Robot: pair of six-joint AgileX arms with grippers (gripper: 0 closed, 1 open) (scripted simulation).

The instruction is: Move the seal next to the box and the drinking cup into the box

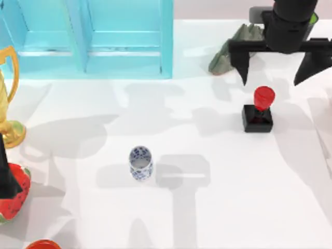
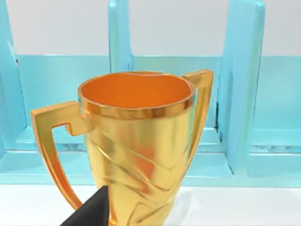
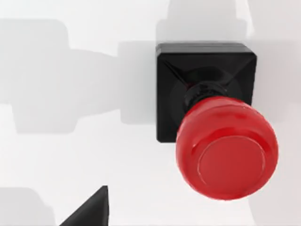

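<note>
The right claw (image 1: pixel 273 65) is hanging with its fingers spread wide apart, empty, above the right rear of the worktop (image 1: pixel 218 207), just behind the seal (image 1: pixel 259 111). The seal is standing upright on the worktop, well apart from the box (image 1: pixel 88 39), which is sitting at the rear left. In the right wrist view the seal (image 3: pixel 214 122) is lying off to one side of the frame, so the step in hand looks like the approach for a grasp.

To do it well, the claw should be centring over the red knob, coming straight down so the fingers are straddling it, and closing below the knob's widest part, since the glossy dome will likely slip. The rock (image 1: pixel 236 46) just behind needs clearance.

The cup (image 1: pixel 140 163) is standing alone near the middle of the worktop.

The left arm is parked at the left edge; whether its claw is apart or together, I cannot tell. Its wrist view is facing a trophy (image 2: pixel 136 146).

Counting: one seal, one cup, one box, one trophy, one rock, one strawberry-like thing (image 1: pixel 15 199) at the left edge.
</note>
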